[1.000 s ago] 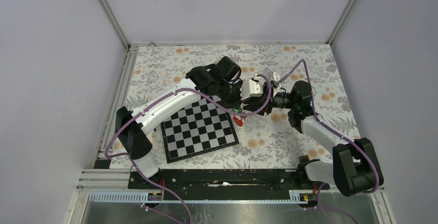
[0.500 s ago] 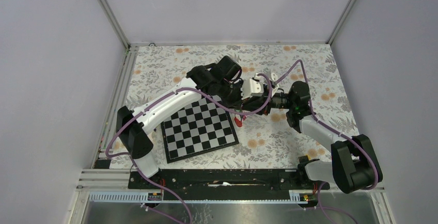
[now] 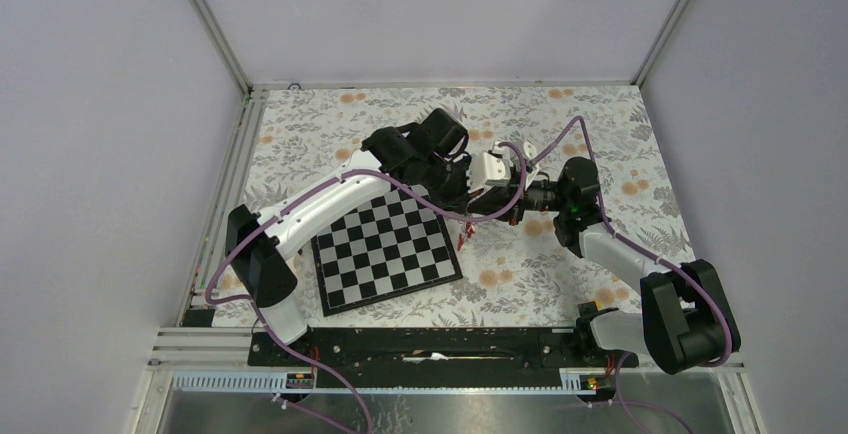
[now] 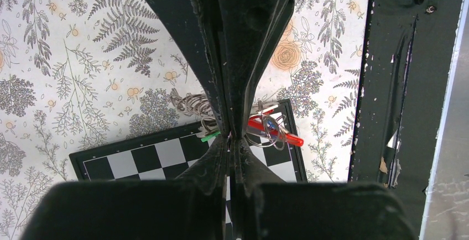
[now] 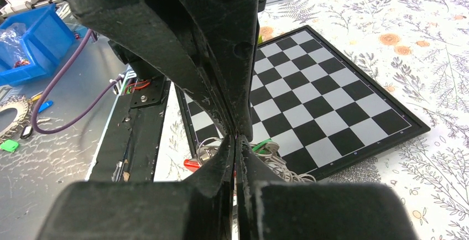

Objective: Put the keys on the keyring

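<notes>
1. Left wrist view: left gripper [image 4: 233, 139] pressed fully closed. The red keyring [image 4: 276, 134] juts out beside its tips, over a chessboard [image 4: 138, 160] corner. Whether it is gripped cannot be told.
2. Green-headed keys [image 4: 209, 136] sit among tangled wire rings at the same spot.
3. Right gripper [image 5: 235, 139]: closed, tips at the bundle; hold unclear.

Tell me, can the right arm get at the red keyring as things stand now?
Probably yes. The right gripper, shut, has its tips right beside the keyring by the chessboard corner; only thin silver rings show between them.
</notes>
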You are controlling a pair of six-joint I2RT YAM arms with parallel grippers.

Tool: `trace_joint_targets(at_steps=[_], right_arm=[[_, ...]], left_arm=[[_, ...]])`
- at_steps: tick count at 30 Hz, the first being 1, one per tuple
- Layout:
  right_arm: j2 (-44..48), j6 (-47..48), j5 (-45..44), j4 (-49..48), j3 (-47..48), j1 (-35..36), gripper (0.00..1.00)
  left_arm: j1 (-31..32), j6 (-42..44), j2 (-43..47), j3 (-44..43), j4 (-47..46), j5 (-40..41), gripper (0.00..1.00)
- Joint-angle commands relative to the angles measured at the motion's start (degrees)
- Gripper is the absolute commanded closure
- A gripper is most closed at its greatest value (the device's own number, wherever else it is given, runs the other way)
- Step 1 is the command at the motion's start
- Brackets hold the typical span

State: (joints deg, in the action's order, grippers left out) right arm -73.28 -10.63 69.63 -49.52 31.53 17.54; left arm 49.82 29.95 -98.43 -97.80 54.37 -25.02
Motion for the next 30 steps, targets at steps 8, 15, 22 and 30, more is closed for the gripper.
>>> trace_joint_targets(at_steps=[8,15,22,30], right_arm=[[3.91,1.89,0.88,2.01,1.95,0.23,1.00],[4.28,0.71,1.52,0.89,2.04,-0.52,1.00],[4.06,0.01,1.90,0.39,2.05,-0.84,1.00],[4.13,0.02,2.00,0.47,1.86,-1.26,1.00]], left_arm=[[-3.54,3.66,8.97,8.66,-11.67,-4.01,0.57],[-6.36,6.64,16.84,21.45,-24.86,-7.36,0.35],[-6.32,5.50,14.06,23.44,-28.52,-13.59,0.33],[-6.34,5.15,10.15,22.67,-28.17,-18.61,0.47]])
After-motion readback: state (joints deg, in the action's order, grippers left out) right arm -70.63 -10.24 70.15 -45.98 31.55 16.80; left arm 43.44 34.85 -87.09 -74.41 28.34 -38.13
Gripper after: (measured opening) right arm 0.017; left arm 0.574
